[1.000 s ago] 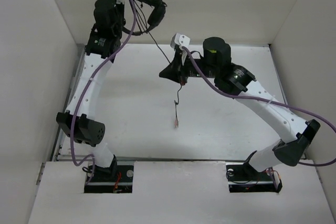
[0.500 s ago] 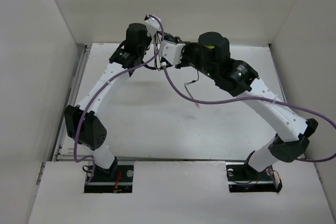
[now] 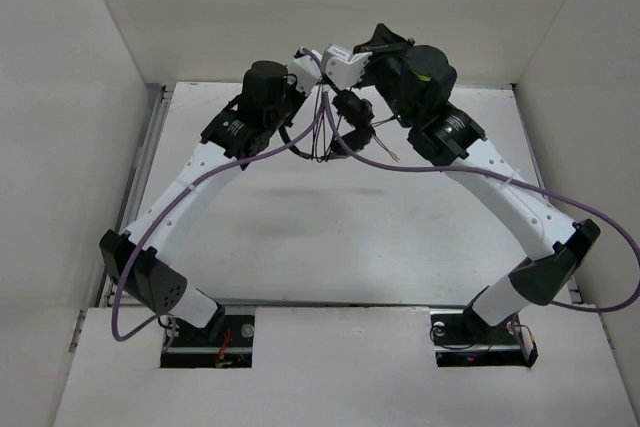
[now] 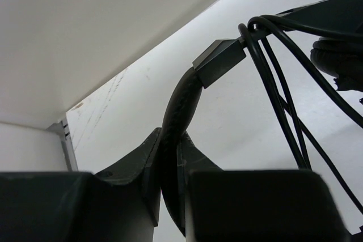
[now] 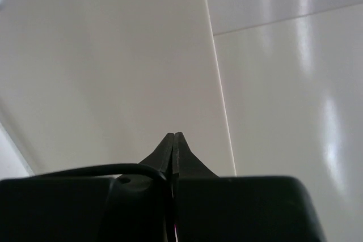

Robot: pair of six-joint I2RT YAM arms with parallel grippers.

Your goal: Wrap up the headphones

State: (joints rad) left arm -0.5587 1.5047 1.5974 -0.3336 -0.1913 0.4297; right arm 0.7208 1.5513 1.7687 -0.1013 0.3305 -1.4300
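Left pincer (image 4: 169, 162) clamps the headphones (image 4: 182, 97) by the headband; right pincer (image 5: 173, 147) squeezes the cable (image 5: 108, 168); earcups mostly cut off.

- The headphones (image 4: 182, 97) are black all over, with a matt, faintly leathery band; the ear pad (image 4: 340, 60) is the same black.
- Their cable (image 4: 277, 103) is glossy black, and its plug tip (image 3: 394, 156) looks pale orange, though it is too small to be sure.
- The left end effector (image 4: 169, 160) and the right end effector (image 5: 173, 140) are both plain dark grey-black.
- The left arm (image 3: 172, 195) and right arm (image 3: 512, 202) have white links and black joints.
- A small yellow-green label (image 3: 437, 59) sits on the right arm's black motor.
- The arm leads (image 3: 205, 179) are purple.
- The bench (image 3: 300, 242) is plain white.
- The walls (image 3: 450, 7) are off-white with no pattern.
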